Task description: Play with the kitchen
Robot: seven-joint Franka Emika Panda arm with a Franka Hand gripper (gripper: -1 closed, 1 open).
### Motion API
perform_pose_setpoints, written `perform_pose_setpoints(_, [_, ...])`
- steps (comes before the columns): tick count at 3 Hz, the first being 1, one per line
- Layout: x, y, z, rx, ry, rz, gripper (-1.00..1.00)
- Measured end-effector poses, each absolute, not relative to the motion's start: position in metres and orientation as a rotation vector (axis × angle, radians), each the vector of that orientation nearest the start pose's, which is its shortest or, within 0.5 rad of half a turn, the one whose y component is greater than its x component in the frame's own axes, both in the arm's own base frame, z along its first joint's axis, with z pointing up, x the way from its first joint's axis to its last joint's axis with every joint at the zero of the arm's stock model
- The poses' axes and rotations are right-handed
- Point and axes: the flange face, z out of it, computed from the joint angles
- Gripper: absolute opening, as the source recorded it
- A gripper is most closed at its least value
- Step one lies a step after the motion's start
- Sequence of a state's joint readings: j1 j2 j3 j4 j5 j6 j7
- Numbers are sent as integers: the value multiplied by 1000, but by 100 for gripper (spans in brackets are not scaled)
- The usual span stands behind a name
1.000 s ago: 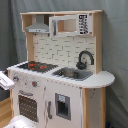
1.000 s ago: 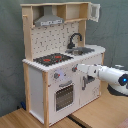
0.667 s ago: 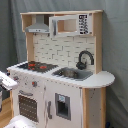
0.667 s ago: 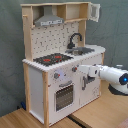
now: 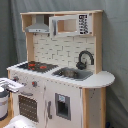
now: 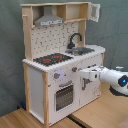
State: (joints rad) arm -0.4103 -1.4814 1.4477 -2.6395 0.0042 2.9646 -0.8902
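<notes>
A grey curtain [image 5: 112, 60] is hung behind everything in both exterior views. A wooden floor [image 6: 20, 120] is seen at the bottom of the second exterior view. The kitchen [image 5: 60, 75] is stood on it, in front of the curtain, and most of each picture is filled by it.

The robot arm [image 6: 112, 77] is reached in from the second exterior view's right. The gripper [image 6: 84, 73] is held a little way out from the kitchen's front, beside the knobs [image 6: 56, 76] and above the oven door [image 6: 64, 96]. The front is not touched, but it cannot be told if the gripper is open or closed. In the first exterior view the gripper [image 5: 11, 85] is seen at the left edge, by the stove side.

The black-and-red stovetop [image 5: 34, 65] is set next to the sink [image 5: 73, 73]. Whether anything lies in the sink cannot be told. The black faucet [image 5: 83, 59] is stood behind the sink. A grey hood [image 5: 39, 26] is fixed above the stovetop.
</notes>
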Motion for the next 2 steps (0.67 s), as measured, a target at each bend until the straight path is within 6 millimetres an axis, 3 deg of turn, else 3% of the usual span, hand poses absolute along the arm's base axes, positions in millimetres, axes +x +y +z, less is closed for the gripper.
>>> perform_pose_setpoints(1, [249, 380, 364, 665, 1519, 488, 100])
perform_pose_setpoints(2, [271, 368, 362, 634, 1522, 459, 100])
